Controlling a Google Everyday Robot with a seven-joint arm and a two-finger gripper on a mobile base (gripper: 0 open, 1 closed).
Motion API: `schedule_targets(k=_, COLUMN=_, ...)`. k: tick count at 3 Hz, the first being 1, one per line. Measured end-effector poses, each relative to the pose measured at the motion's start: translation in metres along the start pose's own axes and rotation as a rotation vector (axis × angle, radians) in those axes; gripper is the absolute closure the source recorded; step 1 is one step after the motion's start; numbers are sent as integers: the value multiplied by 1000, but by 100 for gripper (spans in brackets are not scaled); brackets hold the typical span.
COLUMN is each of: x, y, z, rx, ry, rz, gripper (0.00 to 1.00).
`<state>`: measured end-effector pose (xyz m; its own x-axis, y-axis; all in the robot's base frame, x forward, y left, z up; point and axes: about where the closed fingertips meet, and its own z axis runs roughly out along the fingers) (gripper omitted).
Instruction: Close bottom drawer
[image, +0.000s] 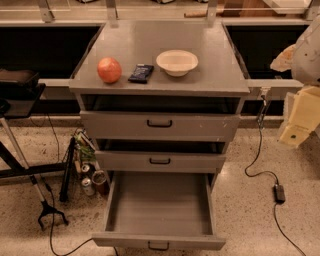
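The bottom drawer (159, 241) of the grey cabinet is pulled far out toward me. Its plain grey box is empty, and its small black handle sits at the lower edge of the view. The middle drawer (160, 161) and the top drawer (159, 125) each stand slightly ajar. My gripper (296, 131) shows as pale yellow parts at the right edge, at about the height of the top drawer. It is well to the right of the cabinet, far above the bottom drawer's front and touching nothing.
On the cabinet top (215, 80) lie a red-orange fruit (109, 69), a dark packet (141, 73) and a white bowl (177, 62). Cans and clutter (90, 182) sit on the floor at the left. A cable with a power brick (279, 193) lies at the right. A black stand (20, 150) is at the far left.
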<state>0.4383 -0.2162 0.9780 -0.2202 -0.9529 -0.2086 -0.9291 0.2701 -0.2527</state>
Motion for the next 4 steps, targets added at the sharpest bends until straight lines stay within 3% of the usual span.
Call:
schedule_targets(k=2, x=-7, y=9, z=8, rx=4, ry=-24, rz=-27, gripper=0)
schedule_targets(k=3, x=-17, y=33, z=43, rx=-27, ry=-83, rz=-110, gripper=0)
schedule_targets(k=4, x=-16, y=56, z=114, rx=-94, ry=-110, rz=-170, gripper=0)
